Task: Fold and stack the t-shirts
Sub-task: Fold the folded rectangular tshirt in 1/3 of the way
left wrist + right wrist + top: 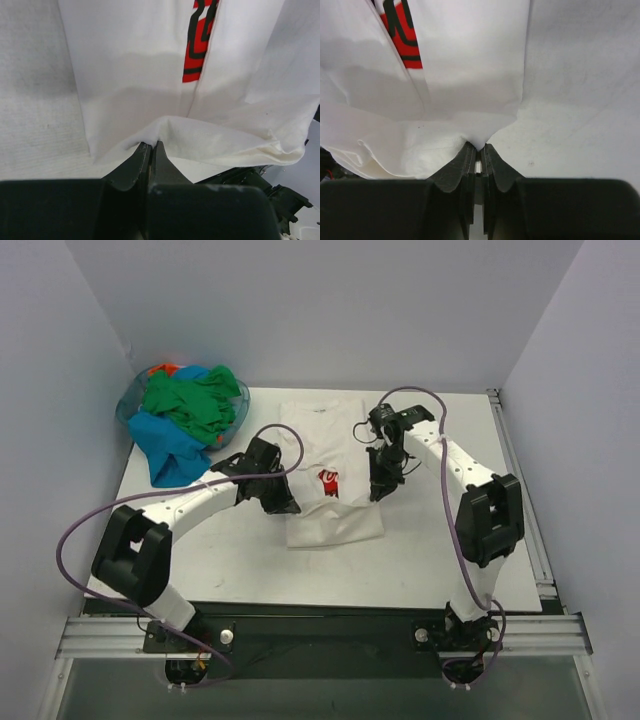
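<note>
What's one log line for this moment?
left tool: shut on white t-shirt | right tool: shut on it | other shirts: heaped back-left

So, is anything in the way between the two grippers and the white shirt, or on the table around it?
Nothing visible. The left gripper and right gripper are each shut on an edge of the white t-shirt; the pile of coloured shirts lies apart at the far left corner of the table.

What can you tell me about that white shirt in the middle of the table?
The white t-shirt is soft, thin-looking cloth with a red and black logo. It lies on the table, partly folded, with its collar at the far end. The left claw and the right claw each pinch an edge fold.
</note>
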`<state>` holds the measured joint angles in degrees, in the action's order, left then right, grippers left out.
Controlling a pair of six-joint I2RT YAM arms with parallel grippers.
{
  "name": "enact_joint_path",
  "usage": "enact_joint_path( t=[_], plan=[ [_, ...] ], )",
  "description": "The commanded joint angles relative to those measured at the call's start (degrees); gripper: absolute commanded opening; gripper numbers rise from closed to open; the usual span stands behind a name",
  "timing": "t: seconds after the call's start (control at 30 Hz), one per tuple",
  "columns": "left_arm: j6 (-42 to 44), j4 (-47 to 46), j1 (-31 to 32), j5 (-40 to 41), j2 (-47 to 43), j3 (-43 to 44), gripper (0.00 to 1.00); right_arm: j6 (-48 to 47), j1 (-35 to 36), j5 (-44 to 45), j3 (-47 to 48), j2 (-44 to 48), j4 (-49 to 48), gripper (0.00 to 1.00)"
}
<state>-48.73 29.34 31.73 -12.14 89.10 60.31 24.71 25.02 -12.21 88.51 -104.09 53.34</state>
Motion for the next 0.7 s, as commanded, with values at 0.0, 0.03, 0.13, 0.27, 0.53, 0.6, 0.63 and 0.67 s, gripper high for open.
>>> enact_joint_path(
  t=[0.0, 0.03, 0.13, 0.27, 0.53, 0.6, 0.63, 0.67],
  plan=[
    [3.0, -4.5, -2.8, -2.4, 2.9, 4.5, 0.0, -2.0, -1.4, 0.8, 5.7, -3.8, 2.2, 0.0],
    [3.2, -4.7, -3.3, -2.8, 4.7, 5.7, 0.0, -2.0, -1.8, 0.8, 6.9, -5.9, 2.2, 0.0],
    [4.0, -6.1, -5.1, -4.1, 8.3, 8.8, 0.0, -2.4, -2.9, 0.6, 11.4, -10.0, 2.2, 0.0],
    [4.5, -5.9, -6.7, -3.9, 12.1, 12.6, 0.0, -2.6, -3.7, 0.3, 17.6, -15.2, 2.2, 0.0],
    [6.3, -3.9, -9.1, -0.9, 17.2, 18.1, 0.0, -1.8, -5.2, 0.3, 28.0, -23.5, 2.8, 0.0],
    [6.1, -3.9, -9.5, -0.5, 17.6, 18.5, 0.0, -1.6, -5.7, 0.3, 29.1, -24.6, 3.0, 0.0],
    [6.0, -4.0, -9.8, -0.2, 17.7, 18.6, 0.0, -1.4, -5.8, 0.3, 30.0, -24.9, 3.1, 0.0],
    [6.0, -4.1, -10.2, 0.0, 17.9, 18.7, 0.0, -1.3, -5.9, 0.3, 30.5, -25.3, 3.0, 0.0]
  ],
)
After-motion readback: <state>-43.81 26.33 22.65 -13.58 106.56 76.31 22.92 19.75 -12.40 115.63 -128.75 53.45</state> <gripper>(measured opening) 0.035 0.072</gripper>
